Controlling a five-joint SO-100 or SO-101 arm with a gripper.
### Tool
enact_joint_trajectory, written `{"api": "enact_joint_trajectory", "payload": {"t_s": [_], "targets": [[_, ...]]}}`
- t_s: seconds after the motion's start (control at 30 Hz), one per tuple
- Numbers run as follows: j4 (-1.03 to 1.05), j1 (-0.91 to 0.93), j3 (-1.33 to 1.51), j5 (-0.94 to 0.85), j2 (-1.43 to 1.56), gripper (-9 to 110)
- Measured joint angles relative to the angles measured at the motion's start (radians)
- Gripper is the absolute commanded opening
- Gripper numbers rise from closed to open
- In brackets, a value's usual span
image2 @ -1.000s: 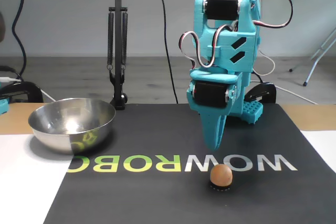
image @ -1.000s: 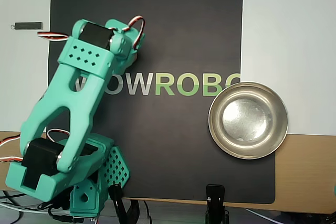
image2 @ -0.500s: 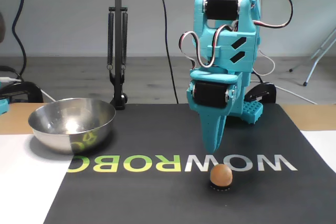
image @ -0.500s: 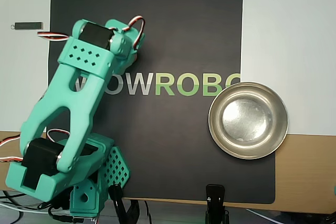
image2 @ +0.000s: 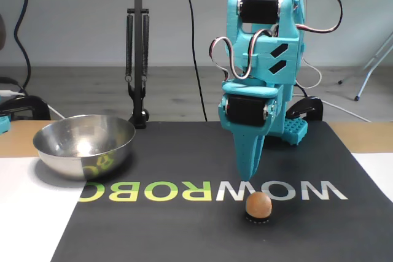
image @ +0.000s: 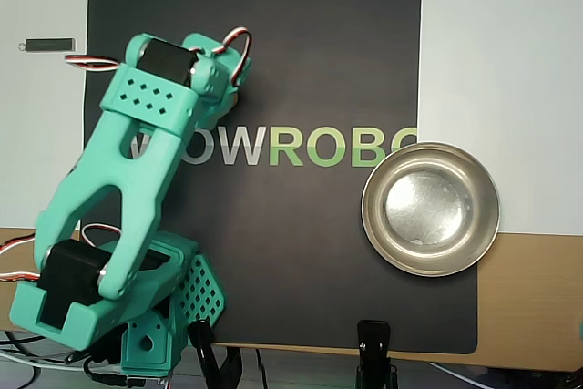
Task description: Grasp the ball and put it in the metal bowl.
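Observation:
The ball [image2: 258,204], small and peach-orange, rests on a little black ring on the dark mat, in front of the printed letters in the fixed view. My turquoise gripper [image2: 248,176] points straight down, its tip just above and slightly left of the ball, not touching it. The fingers overlap into one wedge from this side, so their gap does not show. In the overhead view the arm [image: 137,179] hides both the ball and the gripper tip. The metal bowl [image2: 92,157] stands empty at the left of the fixed view, and at the right in the overhead view, the metal bowl [image: 371,198].
A black mat with printed letters [image: 273,252] covers the middle of the table. A black lamp stand [image2: 137,59] rises behind the bowl. A small dark bar [image: 47,44] lies at the far left in the overhead view. The arm's base [image: 146,316] sits at the mat's lower left.
In the fixed view the gripper tip has sunk slightly toward the ball. The ball and bowl have not moved.

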Motion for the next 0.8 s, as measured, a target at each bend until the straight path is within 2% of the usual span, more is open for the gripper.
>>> {"api": "enact_joint_trajectory", "payload": {"t_s": [0.8], "targets": [[-0.002,0.0,0.017,0.0,0.0,17]]}}
